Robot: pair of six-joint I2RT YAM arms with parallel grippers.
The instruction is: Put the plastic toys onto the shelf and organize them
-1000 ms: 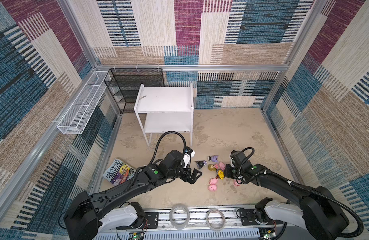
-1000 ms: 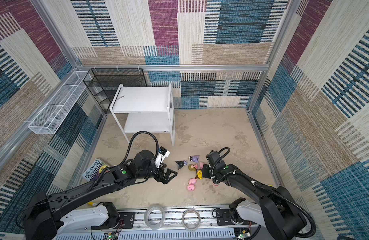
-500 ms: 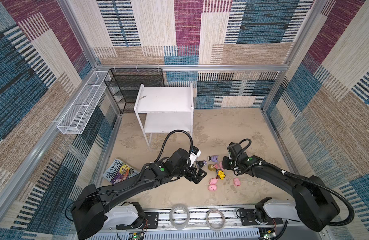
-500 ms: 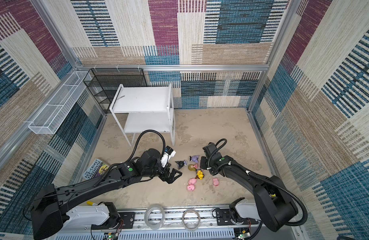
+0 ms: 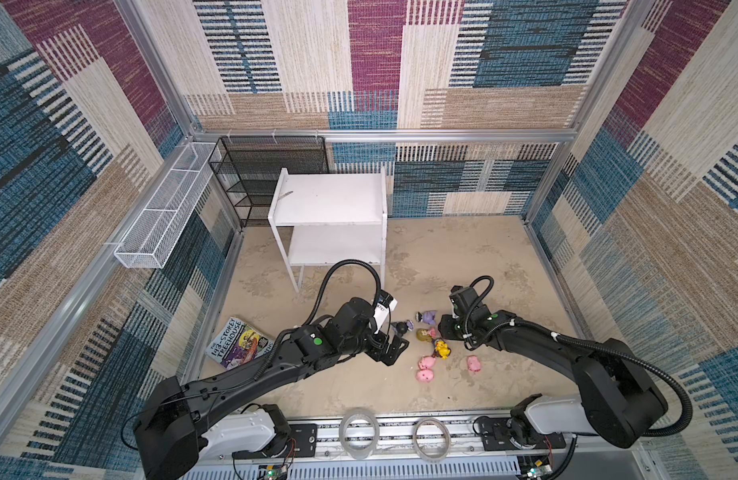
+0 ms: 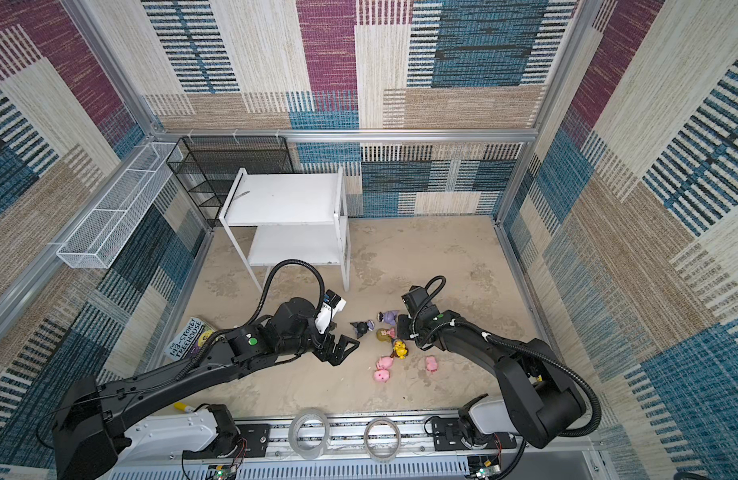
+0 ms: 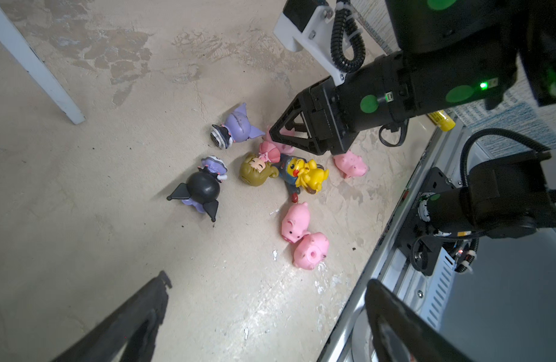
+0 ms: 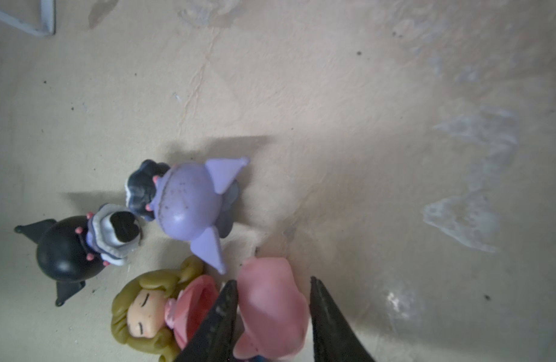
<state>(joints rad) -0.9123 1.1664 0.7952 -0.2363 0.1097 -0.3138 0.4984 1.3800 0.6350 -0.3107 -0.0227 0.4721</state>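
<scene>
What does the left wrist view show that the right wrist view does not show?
Only the left wrist view: the yellow figure, three separate pink pigs, the yellow tube and the right gripper from outside. Only the right wrist view: how the fourth pink pig lies between that gripper's fingers; whether they press it, I cannot tell. Both: the blond doll, the black figure, the purple figure and a white shelf leg.
</scene>
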